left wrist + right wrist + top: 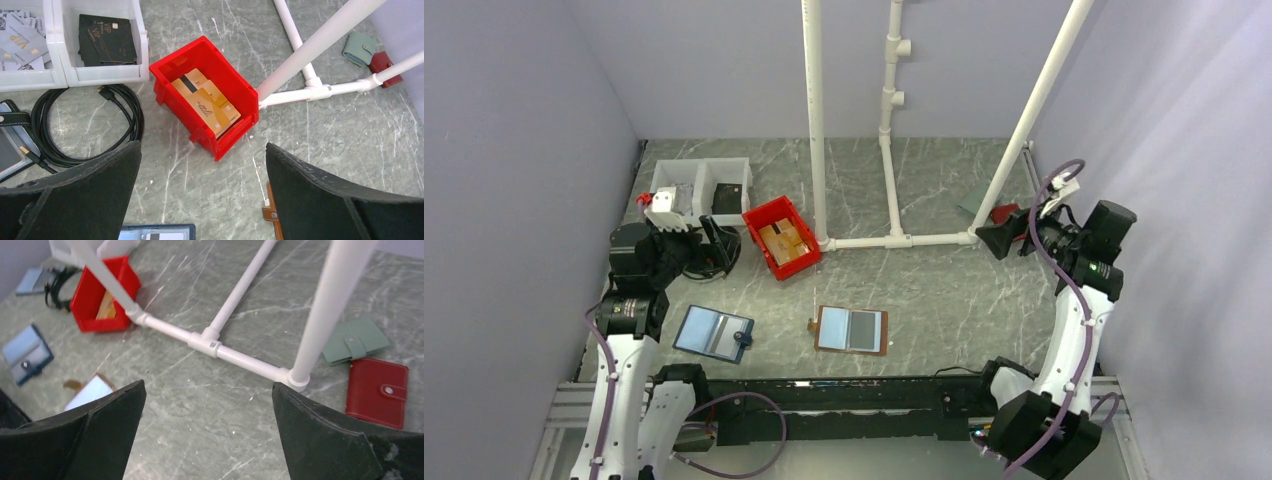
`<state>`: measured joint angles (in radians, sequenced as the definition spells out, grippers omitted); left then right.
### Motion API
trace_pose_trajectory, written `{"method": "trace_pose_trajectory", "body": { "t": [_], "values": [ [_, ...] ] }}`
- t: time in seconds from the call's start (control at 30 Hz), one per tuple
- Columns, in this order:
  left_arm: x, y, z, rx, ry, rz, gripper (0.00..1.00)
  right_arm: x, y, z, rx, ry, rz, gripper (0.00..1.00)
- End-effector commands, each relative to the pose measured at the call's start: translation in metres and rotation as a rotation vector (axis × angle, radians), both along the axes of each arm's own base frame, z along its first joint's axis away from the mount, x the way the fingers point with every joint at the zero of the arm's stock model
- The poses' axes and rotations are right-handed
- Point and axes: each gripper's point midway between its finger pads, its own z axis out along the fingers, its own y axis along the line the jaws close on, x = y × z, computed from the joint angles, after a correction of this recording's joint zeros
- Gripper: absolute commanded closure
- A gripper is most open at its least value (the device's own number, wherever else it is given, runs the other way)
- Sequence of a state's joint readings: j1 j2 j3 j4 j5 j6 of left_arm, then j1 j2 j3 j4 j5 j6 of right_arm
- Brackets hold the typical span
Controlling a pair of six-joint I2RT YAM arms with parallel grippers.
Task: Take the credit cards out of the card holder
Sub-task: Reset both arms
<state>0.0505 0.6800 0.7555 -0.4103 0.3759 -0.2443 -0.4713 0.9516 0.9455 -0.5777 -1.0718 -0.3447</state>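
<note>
The brown card holder (852,329) lies open on the table near the front middle, showing one pale blue and one dark grey panel. Its strap edge shows in the left wrist view (272,217) and its pale panel in the right wrist view (90,391). No cards can be made out in it. My left gripper (716,245) is open and empty, held over the table left of the red bin; in its own view (202,145) table and the edge of a blue-edged folder lie between the fingers. My right gripper (996,238) is open and empty, held high at the far right (208,385).
A red bin (782,237) holds gold cards (207,102). Two white bins (702,188) hold dark and grey cards. A blue-edged folder (713,332) lies front left, another (10,140) beside a black cable (85,125). White pipe frame (891,240); green wallet (355,340) and red wallet (377,385) far right.
</note>
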Motion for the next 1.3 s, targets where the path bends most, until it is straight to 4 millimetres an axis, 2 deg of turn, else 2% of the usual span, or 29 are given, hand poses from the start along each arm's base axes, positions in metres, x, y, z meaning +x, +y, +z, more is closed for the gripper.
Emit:
{"method": "trace_pose_trajectory", "body": {
  "t": [0.0, 0.1, 0.2, 0.4, 0.63, 0.73, 0.87, 1.0, 1.07, 1.13, 1.27],
  "values": [
    [0.0, 0.001, 0.002, 0.014, -0.016, 0.002, 0.01, 0.002, -0.008, 0.045, 0.111, -0.06, -0.095, 0.0],
    [0.0, 0.001, 0.002, 0.015, -0.013, 0.005, 0.01, -0.006, -0.003, 0.056, 0.089, -0.095, -0.028, 0.0],
    [0.0, 0.001, 0.0, 0.014, -0.008, 0.003, 0.0, -0.004, -0.001, 0.066, 0.115, -0.101, -0.016, 0.0],
    [0.001, 0.001, -0.002, 0.013, 0.003, 0.005, 0.01, 0.004, -0.007, 0.088, 0.208, -0.067, -0.096, 0.0],
    [0.002, 0.001, -0.005, 0.009, 0.014, 0.003, 0.01, 0.009, -0.018, 0.114, 0.222, -0.083, -0.214, 0.0],
    [0.001, 0.001, -0.004, 0.011, 0.011, 0.006, 0.01, 0.006, -0.016, 0.123, 0.232, -0.089, -0.208, 0.0],
    [0.001, 0.001, -0.003, 0.011, 0.008, 0.005, 0.01, -0.002, -0.002, 0.116, 0.271, -0.079, -0.119, 0.0],
    [0.002, -0.003, -0.001, -0.013, 0.011, -0.006, 0.01, -0.002, 0.0, 0.104, 0.267, -0.074, -0.107, 0.0],
    [0.002, -0.013, 0.008, -0.072, 0.02, -0.039, 0.01, -0.001, -0.004, 0.101, 0.262, -0.072, -0.137, 0.0],
    [0.001, -0.024, 0.027, -0.131, 0.029, -0.082, 0.01, -0.001, -0.006, 0.101, 0.256, -0.076, -0.159, 0.0],
    [-0.007, -0.044, 0.084, -0.251, 0.004, -0.166, 0.01, -0.004, -0.006, 0.104, 0.242, -0.091, -0.18, 0.0]
  ]
}}
